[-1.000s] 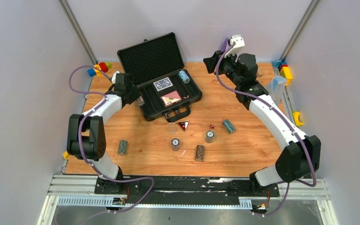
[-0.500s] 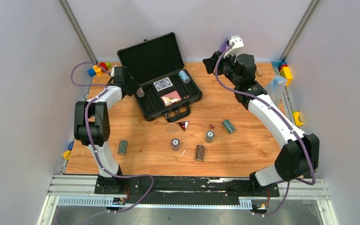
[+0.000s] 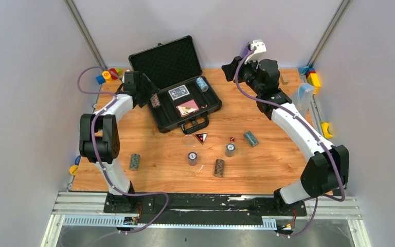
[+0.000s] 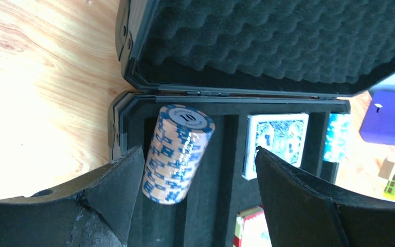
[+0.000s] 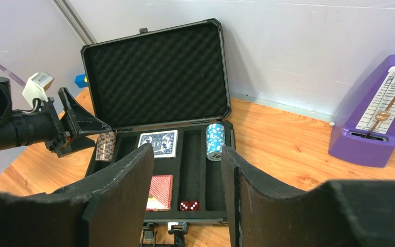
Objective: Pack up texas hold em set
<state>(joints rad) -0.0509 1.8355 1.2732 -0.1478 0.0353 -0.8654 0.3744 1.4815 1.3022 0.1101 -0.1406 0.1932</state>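
One orange-and-blue chip stack [image 4: 179,154] lies on its side in the channel at the 9 o'clock end of the open case [image 4: 118,123]. To finish cleanly, the left gripper [image 4: 199,154] should lift straight up without nudging it. Its jaws are spread wide, gripping nothing. The right gripper [image 5: 187,154], at the case's 2 o'clock, gapes empty.

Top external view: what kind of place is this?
Likely a lab robot workcell, not a home: wooden tabletop boxed in by plain grey panels, an aluminium rail at the near edge, and staged props like the poker case and toy blocks.
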